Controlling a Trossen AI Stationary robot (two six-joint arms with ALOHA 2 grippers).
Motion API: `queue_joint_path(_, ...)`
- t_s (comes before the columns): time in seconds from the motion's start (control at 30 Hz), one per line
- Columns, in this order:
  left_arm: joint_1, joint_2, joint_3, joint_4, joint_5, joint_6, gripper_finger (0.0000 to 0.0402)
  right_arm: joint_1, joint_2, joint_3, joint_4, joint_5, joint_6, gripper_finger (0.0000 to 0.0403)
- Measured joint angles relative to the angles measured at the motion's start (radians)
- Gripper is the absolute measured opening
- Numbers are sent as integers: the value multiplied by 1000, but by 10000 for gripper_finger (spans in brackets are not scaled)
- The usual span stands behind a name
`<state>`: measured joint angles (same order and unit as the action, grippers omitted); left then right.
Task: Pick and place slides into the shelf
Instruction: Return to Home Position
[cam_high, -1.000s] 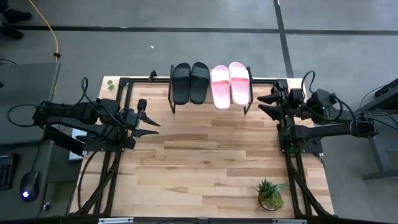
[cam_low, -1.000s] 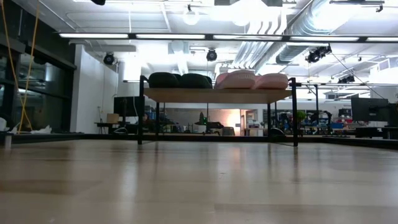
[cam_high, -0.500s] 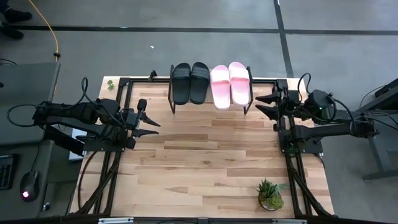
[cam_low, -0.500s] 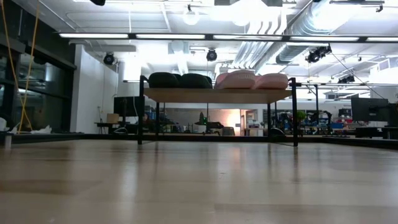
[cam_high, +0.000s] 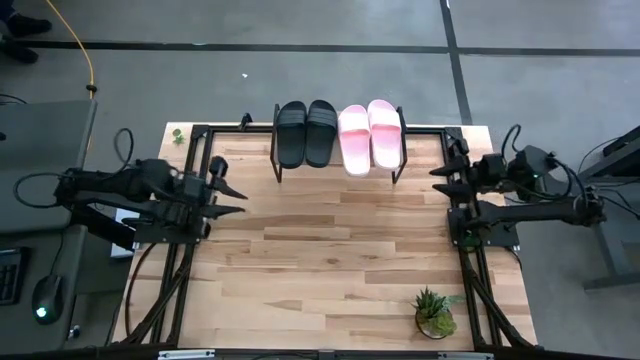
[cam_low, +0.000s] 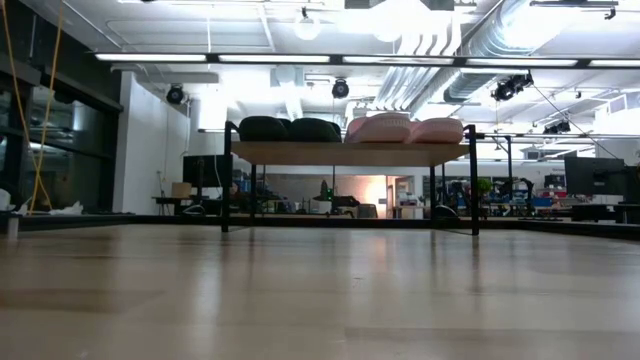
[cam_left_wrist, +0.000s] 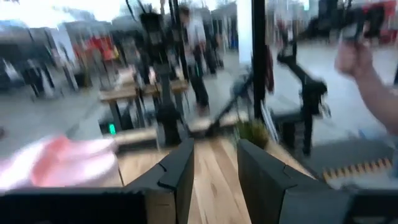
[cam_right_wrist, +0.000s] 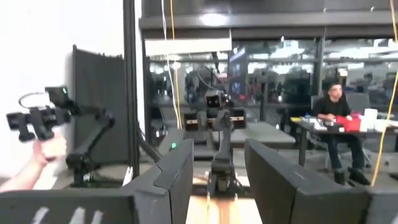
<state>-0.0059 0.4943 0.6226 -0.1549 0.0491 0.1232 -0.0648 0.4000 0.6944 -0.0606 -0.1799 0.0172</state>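
Observation:
All the slides lie side by side on the shelf (cam_low: 350, 153) at the table's far edge, soles down on its wooden top board. The two black slides (cam_high: 306, 132) (cam_low: 288, 129) are on the left and the two light pink slides (cam_high: 369, 135) (cam_low: 405, 129) on the right. A pink blur of slide (cam_left_wrist: 62, 162) shows in the left wrist view. My left gripper (cam_high: 241, 202) (cam_left_wrist: 214, 168) is open near the table's left edge. My right gripper (cam_high: 433, 181) (cam_right_wrist: 214, 168) is open near the right edge, beside the shelf's right end.
A small potted plant (cam_high: 434, 313) stands near the table's near right corner. A small green thing (cam_high: 177, 135) lies at the far left corner. Black frame rails (cam_high: 190, 250) run along both sides. A person's hand (cam_right_wrist: 43, 149) holding a device shows beyond the table.
My right gripper has drawn back from the shelf's right end toward the table's right edge and a little toward the near edge. My left gripper has pulled back slightly toward the left edge. The slides have stayed where they were.

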Motion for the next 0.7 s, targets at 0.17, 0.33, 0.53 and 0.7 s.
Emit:
queue_joint_path(0.17,-1,-82,-29,-21,-4,-8,106,9,-96,-132,149,15,2,134)
queue_joint_path(0.33,-1,-144,-109,10,-4,-43,106,8,-213,-260,269,75,21,134)
queue_joint_path(0.53,0,-206,-203,147,-16,-57,106,8,-305,-339,315,73,62,134)
queue_joint_path(0.7,-1,-236,-236,154,12,-84,106,8,-323,-350,314,72,58,134)
